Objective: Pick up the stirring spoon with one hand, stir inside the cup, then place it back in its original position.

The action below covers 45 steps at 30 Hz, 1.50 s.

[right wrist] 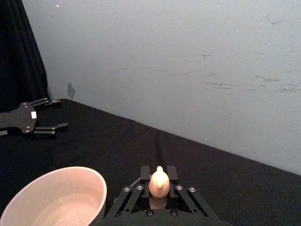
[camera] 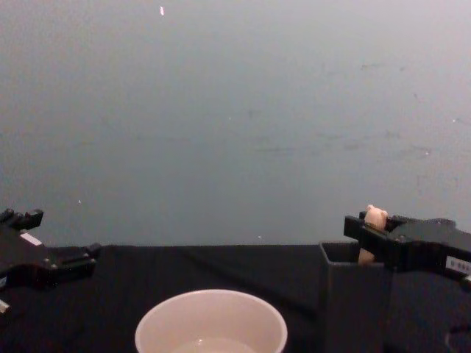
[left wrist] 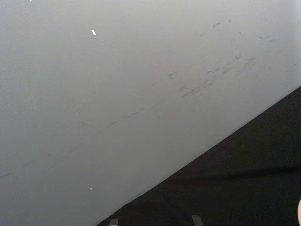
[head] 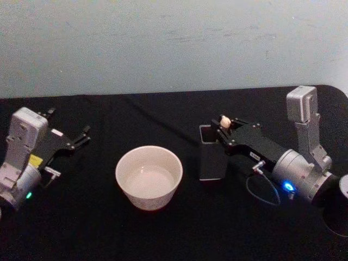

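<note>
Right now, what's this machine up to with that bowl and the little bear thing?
The right claw is at the top of the dark holder, its fingers on either side of the bear-headed stirring spoon, which stands upright in the holder. The cup sits beside the holder, towards the robot's left, with no spoon in it. The left claw is off to the left, open, holding nothing.

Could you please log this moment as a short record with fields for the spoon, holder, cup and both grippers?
spoon: stirring spoon upright in the holder, bear head above the rim
holder: dark grey holder, to the right of the cup
cup: off-white cup, clear liquid in it
right gripper: right gripper around the spoon's handle
left gripper: left gripper open, parked left of the cup
</note>
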### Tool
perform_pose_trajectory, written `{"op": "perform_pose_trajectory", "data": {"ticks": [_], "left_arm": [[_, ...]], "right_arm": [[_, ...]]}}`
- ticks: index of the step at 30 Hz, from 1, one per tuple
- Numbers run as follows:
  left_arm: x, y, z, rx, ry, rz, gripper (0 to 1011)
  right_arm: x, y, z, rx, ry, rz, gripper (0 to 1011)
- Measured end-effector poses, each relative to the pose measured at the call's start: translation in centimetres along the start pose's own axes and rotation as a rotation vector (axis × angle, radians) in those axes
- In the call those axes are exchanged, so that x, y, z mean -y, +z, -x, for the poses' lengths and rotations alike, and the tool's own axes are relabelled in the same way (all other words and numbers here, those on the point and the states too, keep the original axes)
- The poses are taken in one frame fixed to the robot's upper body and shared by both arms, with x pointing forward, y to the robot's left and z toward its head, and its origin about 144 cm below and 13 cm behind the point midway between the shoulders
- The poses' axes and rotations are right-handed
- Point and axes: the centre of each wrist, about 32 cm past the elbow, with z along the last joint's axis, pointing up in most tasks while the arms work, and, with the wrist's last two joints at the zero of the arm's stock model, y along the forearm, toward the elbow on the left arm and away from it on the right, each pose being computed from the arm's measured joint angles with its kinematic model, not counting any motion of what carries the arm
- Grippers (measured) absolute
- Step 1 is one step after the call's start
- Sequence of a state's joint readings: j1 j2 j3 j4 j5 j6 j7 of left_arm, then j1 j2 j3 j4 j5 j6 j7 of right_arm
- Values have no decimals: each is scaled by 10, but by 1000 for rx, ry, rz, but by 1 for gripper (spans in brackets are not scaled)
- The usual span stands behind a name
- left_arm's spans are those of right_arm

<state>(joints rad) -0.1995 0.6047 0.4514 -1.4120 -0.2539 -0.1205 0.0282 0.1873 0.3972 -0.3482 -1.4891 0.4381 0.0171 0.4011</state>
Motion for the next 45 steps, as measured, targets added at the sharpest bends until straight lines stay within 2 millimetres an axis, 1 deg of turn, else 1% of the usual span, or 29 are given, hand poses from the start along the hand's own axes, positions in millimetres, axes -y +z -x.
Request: {"op": "perform_pose_trajectory", "data": {"ticks": [3, 5, 6, 8, 9, 10, 12, 13, 14, 15, 16, 19, 20, 21, 22, 23, 24, 25, 29, 33, 36, 38, 41, 43, 44, 45], "left_arm": [[0, 0, 0, 0, 0, 0, 1002], [0, 0, 0, 0, 0, 0, 1001], [0, 0, 0, 0, 0, 0, 1001], [0, 0, 0, 0, 0, 0, 1001], [0, 0, 0, 0, 0, 0, 1002], [0, 0, 0, 0, 0, 0, 1001], [0, 0, 0, 0, 0, 0, 1001], [0, 0, 0, 0, 0, 0, 1001], [0, 0, 0, 0, 0, 0, 1001], [0, 0, 0, 0, 0, 0, 1001], [0, 0, 0, 0, 0, 0, 1001], [0, 0, 0, 0, 0, 0, 1001], [0, 0, 0, 0, 0, 0, 1001], [0, 0, 0, 0, 0, 0, 1001], [0, 0, 0, 0, 0, 0, 1001], [0, 0, 0, 0, 0, 0, 1001], [0, 0, 0, 0, 0, 0, 1001], [0, 0, 0, 0, 0, 0, 1001], [0, 0, 0, 0, 0, 0, 1001], [0, 0, 0, 0, 0, 0, 1001], [0, 0, 0, 0, 0, 0, 1002], [0, 0, 0, 0, 0, 0, 1001], [0, 0, 0, 0, 0, 0, 1001], [0, 0, 0, 0, 0, 0, 1001], [0, 0, 0, 0, 0, 0, 1001], [0, 0, 0, 0, 0, 0, 1001]], "right_arm": [[0, 0, 0, 0, 0, -1, 214], [0, 0, 0, -1, 0, -2, 251], [0, 0, 0, -1, 0, -2, 298], [0, 0, 0, -1, 1, -3, 334], [0, 0, 0, -1, 1, -3, 374], [0, 0, 0, -1, 1, -3, 436], [0, 0, 0, -1, 1, -3, 449], [0, 0, 0, -1, 1, -4, 517], [0, 0, 0, -1, 1, -4, 534], [0, 0, 0, -1, 1, -4, 578], [0, 0, 0, -1, 1, -4, 578], [0, 0, 0, -1, 1, -4, 699], [0, 0, 0, -2, 1, -4, 719], [0, 0, 0, -2, 1, -5, 776], [0, 0, 0, -2, 1, -5, 791], [0, 0, 0, -2, 1, -5, 830], [0, 0, 0, -2, 1, -5, 830], [0, 0, 0, -2, 1, -5, 885], [0, 0, 0, -2, 1, -5, 979], [0, 4, -1, 2, 3, -34, 1002], [1, 14, -4, 7, -5, -89, 1002], [2, 24, -8, 19, -30, -146, 1002], [5, 35, -14, 41, -95, -210, 1002], [7, 38, -19, 66, -155, -229, 1002], [7, 38, -19, 66, -155, -229, 1002], [7, 37, -23, 86, -201, -225, 1002]]}}
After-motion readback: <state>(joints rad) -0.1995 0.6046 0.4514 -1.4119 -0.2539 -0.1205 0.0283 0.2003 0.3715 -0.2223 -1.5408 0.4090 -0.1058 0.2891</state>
